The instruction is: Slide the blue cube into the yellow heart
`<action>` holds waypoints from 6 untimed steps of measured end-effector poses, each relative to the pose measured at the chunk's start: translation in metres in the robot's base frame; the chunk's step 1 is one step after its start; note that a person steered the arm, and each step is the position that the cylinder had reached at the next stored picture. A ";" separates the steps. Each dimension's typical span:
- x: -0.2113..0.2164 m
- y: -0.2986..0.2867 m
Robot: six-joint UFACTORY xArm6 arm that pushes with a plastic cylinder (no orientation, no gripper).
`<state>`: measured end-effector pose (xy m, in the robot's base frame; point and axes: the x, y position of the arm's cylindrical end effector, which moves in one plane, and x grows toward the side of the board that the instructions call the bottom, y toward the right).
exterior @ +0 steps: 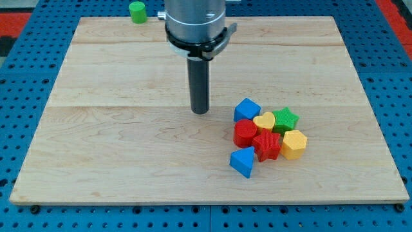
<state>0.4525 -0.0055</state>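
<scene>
The blue cube (246, 109) sits at the upper left of a cluster of blocks right of the board's centre. The yellow heart (264, 121) lies just to its lower right, touching it. My tip (200, 111) rests on the board to the left of the blue cube, with a gap between them. The rod stands upright under the arm's grey collar (196, 26).
In the cluster are a green star (285, 118), a red cylinder (244, 133), a red star (266, 145) and a yellow hexagon (294, 144). A blue triangular block (243, 161) lies just below. A green cylinder (137, 11) stands at the board's top edge (116, 18).
</scene>
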 end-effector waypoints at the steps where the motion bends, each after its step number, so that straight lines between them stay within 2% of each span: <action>1: 0.000 0.021; 4: 0.002 0.067; 6: 0.002 0.058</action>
